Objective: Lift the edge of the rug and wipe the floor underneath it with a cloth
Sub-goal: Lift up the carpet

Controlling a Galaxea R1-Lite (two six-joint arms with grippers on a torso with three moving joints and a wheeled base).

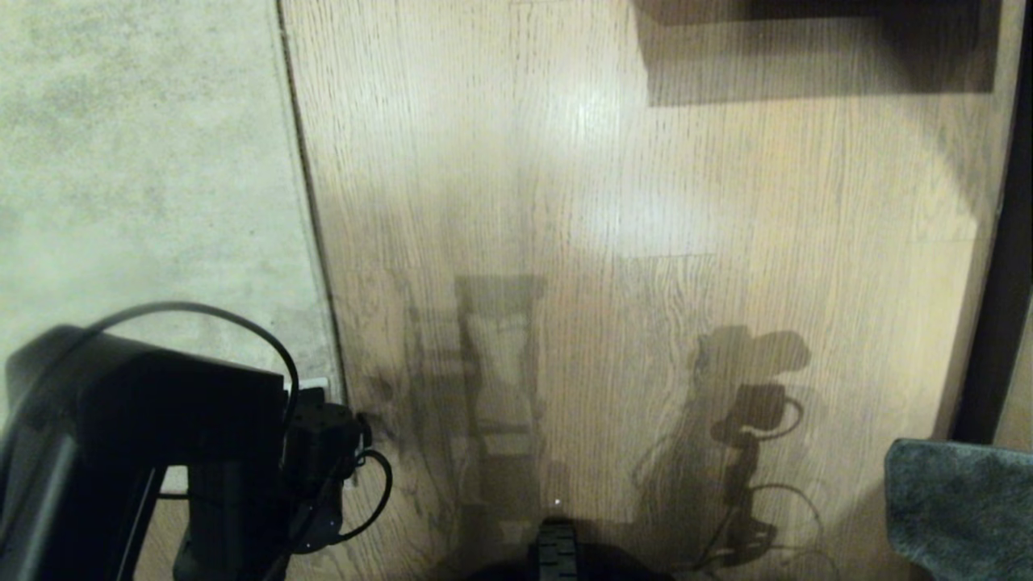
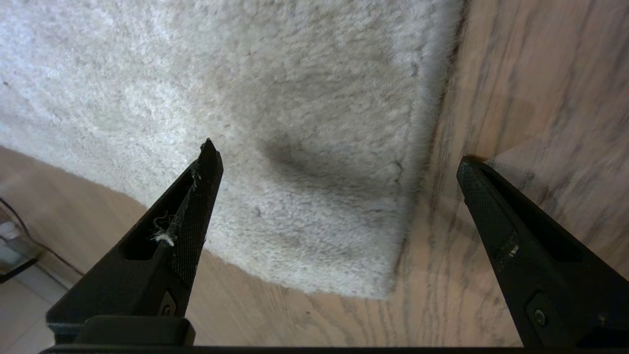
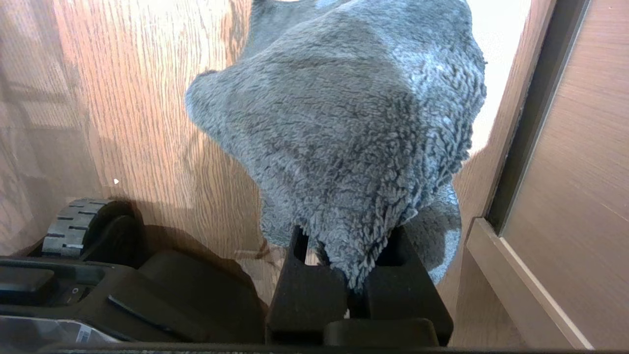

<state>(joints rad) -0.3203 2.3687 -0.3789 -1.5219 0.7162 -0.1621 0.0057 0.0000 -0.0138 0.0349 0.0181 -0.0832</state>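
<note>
Rug (image 1: 137, 177) fills the head view from 9 to 11 o'clock, pale grey-beige with darker mottling; the rug edge (image 1: 311, 202) runs as a thin straight dark line from 11 o'clock down toward 8, where the left arm (image 1: 153, 452) covers it. Floor (image 1: 646, 282), light wood-grain planks with a sheen, takes the centre and right, crossed by shadows of the robot. Left wrist view: left gripper (image 2: 336, 162) spread wide and empty, poised over the rug's square corner (image 2: 383, 275); one fingertip (image 2: 209, 157) sits over the pile, with lint on its inner face, the other fingertip (image 2: 471, 172) over bare planks just past the border. Whether either tip touches, cannot tell. Cloth (image 3: 354, 132), dark teal-grey terry, is pinched at one end in the closed right gripper (image 3: 351, 275), the rest bunched out ahead of the fingers. In the head view it shows at 4 o'clock (image 1: 960, 508), well apart from the rug. A dark door frame (image 1: 997, 323) runs along 3 o'clock.
</note>
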